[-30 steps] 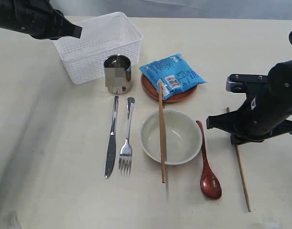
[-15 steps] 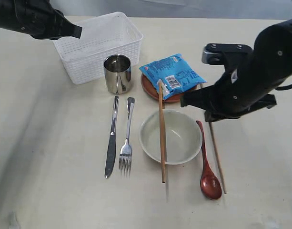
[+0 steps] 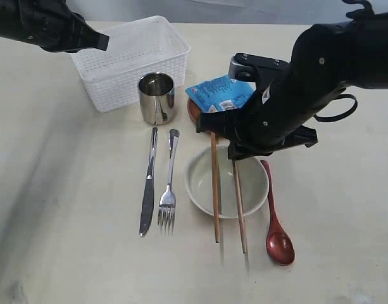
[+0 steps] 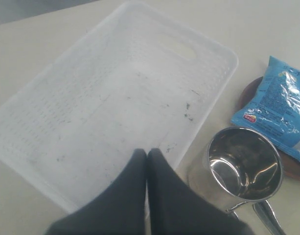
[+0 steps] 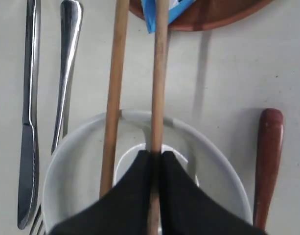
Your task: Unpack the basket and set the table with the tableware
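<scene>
There are 1 white basket (image 3: 118,88), 1 steel cup (image 3: 157,98), 1 bowl (image 3: 197,183), 1 plate (image 3: 192,111), 1 knife (image 3: 147,190), 1 fork (image 3: 168,190), 1 red spoon (image 3: 277,228), 2 wooden chopsticks (image 3: 215,196) and 1 blue packet (image 3: 219,94).

From high up we look obliquely down on the table (image 3: 67,253), everything in frame. The left wrist view looks steeply down, close over the basket (image 4: 115,98); the right, even closer, over the bowl (image 5: 71,166) (both share the plate (image 5: 223,14))
</scene>
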You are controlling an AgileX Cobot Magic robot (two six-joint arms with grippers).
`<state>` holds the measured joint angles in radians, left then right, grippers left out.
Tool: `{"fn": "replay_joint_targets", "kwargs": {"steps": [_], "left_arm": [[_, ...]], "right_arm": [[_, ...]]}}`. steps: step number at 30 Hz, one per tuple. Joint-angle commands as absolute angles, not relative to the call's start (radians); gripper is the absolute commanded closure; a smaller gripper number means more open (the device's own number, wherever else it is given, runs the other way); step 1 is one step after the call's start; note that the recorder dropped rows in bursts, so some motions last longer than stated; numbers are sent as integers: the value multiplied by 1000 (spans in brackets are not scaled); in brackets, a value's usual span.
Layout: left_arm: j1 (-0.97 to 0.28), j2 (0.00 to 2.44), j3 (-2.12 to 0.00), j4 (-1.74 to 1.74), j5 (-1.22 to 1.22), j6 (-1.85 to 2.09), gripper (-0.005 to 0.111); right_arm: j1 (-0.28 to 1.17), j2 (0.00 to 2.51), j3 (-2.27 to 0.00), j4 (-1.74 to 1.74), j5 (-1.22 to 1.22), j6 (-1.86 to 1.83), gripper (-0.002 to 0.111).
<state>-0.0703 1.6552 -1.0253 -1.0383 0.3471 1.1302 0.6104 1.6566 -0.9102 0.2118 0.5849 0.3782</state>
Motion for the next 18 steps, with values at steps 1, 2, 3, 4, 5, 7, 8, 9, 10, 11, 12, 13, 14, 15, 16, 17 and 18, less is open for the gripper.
{"fn": "replay_joint_targets", "kwargs": {"steps": [1,2,3,4,5,7,8,9,10,11,12,13,14,15,16,17,18], "left_arm": [[-70,1646,-1016,-1048,341,1128,107],[-70,1646,-1016,-1048,341,1128,107],[-70,1646,-1016,-1048,341,1128,107],[-70,1646,-1016,-1048,341,1128,107],[-70,1646,-1016,-1048,341,1128,107],[-70,1646,-1016,-1048,341,1128,107],[-70,1646,-1016,-1048,341,1128,107],[-70,1646,-1016,-1048,341,1128,107],[-70,1646,-1016,-1048,341,1128,107],[-70,1646,-1016,-1048,341,1128,107],[-70,1646,-1016,-1048,341,1128,107],[-70,1646,-1016,-1048,341,1128,107],[-70,1646,-1016,-1048,341,1128,107],[-70,1646,-1016,-1048,341,1128,107],[-70,1646,-1016,-1048,341,1128,107],[-70,1646,-1016,-1048,341,1128,107],[-70,1646,-1016,-1048,341,1128,107]], "right_arm": [[610,1672,-917,250,578,340,109],[610,1674,-917,252,581,337,109],[610,1676,-917,253,581,337,109],[610,1681,-917,253,581,337,109],[610,1682,-917,253,579,337,108],[610,1689,-917,253,573,337,108],[610,1689,-917,253,569,335,108],[610,1691,-917,253,560,326,108],[610,1691,-917,253,559,317,108],[610,1691,-917,253,559,310,107],[610,1691,-917,253,559,308,104],[610,1691,-917,253,559,306,93],[610,1691,-917,253,559,306,87],[610,1691,-917,253,559,306,71],[610,1691,-917,253,556,306,66],[610,1691,-917,253,555,306,59],[610,1684,-917,253,555,306,59]]}}
